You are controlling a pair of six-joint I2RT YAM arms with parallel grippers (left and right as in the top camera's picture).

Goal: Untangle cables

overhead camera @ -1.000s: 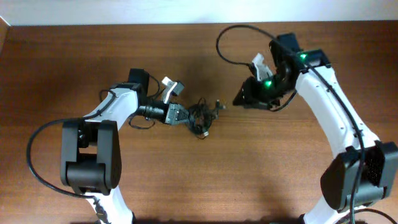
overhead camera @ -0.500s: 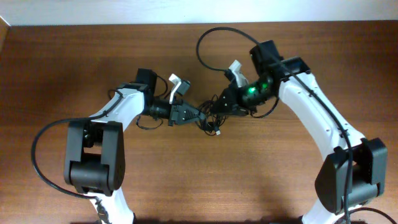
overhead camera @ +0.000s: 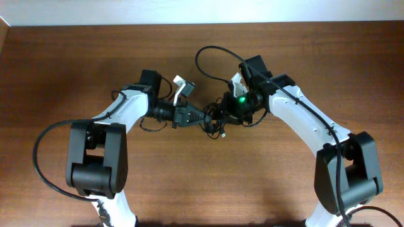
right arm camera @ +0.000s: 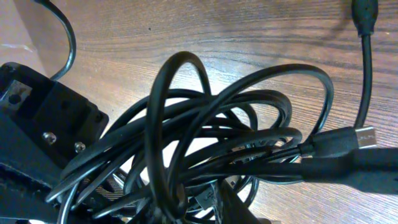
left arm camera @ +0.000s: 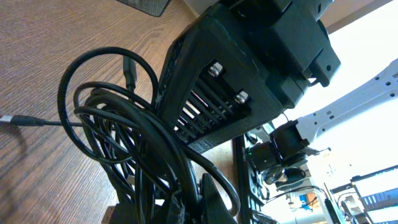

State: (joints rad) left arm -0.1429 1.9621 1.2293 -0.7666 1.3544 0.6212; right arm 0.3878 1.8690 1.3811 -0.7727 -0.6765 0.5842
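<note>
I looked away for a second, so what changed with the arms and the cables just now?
The right gripper swung left and moved in on the cables; whether it grips them is unclear. The left gripper stayed shut on them.

No text, label, brand, number or sign is being shown legibly in any view. Nothing readable is being carried on the cables (overhead camera: 213,121), and the small bright shapes far beyond the left gripper (overhead camera: 201,118) are being rendered too blurred to be read.
</note>
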